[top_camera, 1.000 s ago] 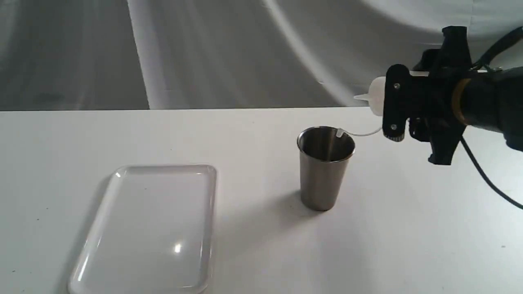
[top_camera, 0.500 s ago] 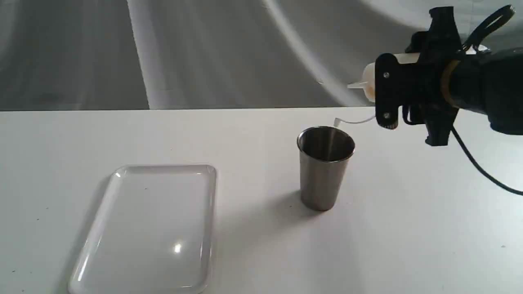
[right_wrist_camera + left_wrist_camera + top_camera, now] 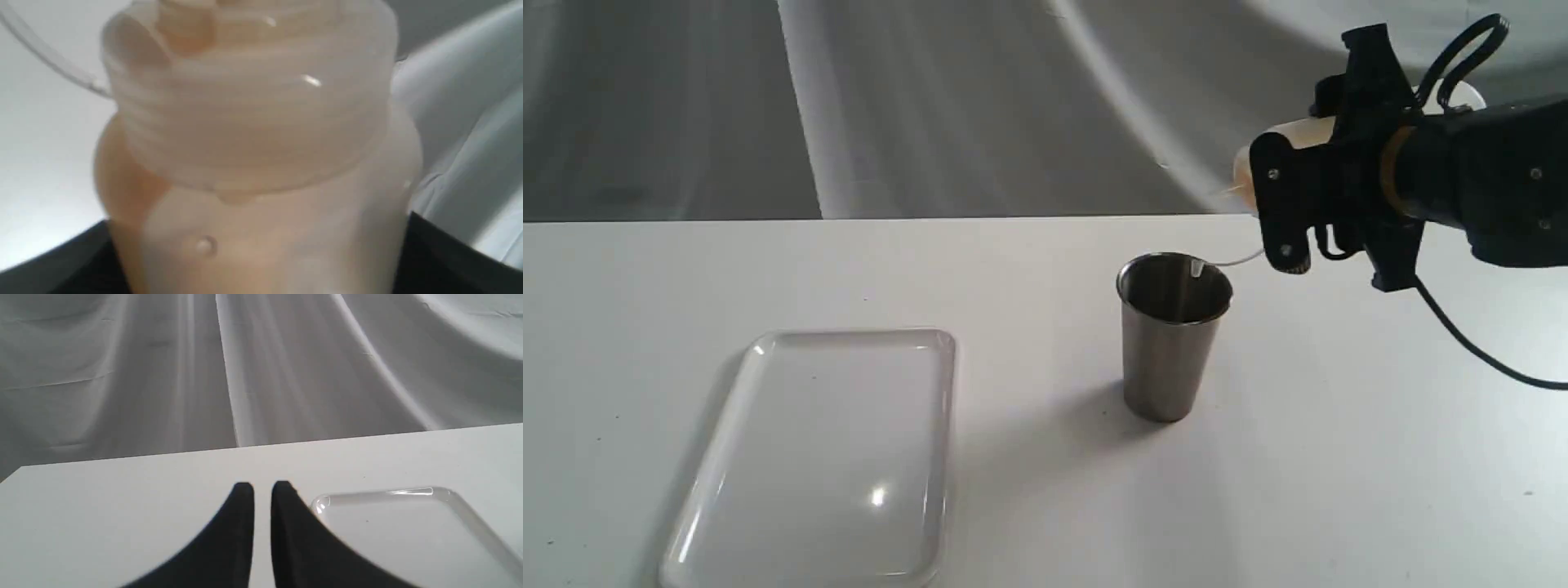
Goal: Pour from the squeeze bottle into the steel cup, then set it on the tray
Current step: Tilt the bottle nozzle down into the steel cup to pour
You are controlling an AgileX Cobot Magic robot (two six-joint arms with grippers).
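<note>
Both jaws of the right gripper (image 3: 1281,208) clamped the translucent whitish squeeze bottle (image 3: 1245,170) aloft, tipped toward the brushed steel cup (image 3: 1170,347), seemingly to pour, while the left gripper (image 3: 262,491), jaws nearly together, idled by the glossy white tray (image 3: 768,392).

The squeeze bottle (image 3: 261,143) is milky translucent white tinted amber; the steel cup (image 3: 1172,351) is brushed silver-grey — dark inside. The tray (image 3: 849,333) is glossy white on a matte white bench (image 3: 1339,474), before a grey cloth (image 3: 931,106) streaked with paler folds. The right gripper (image 3: 1278,196) and left gripper (image 3: 262,490) are black — an ochre band (image 3: 1390,175) rings the right wrist.
</note>
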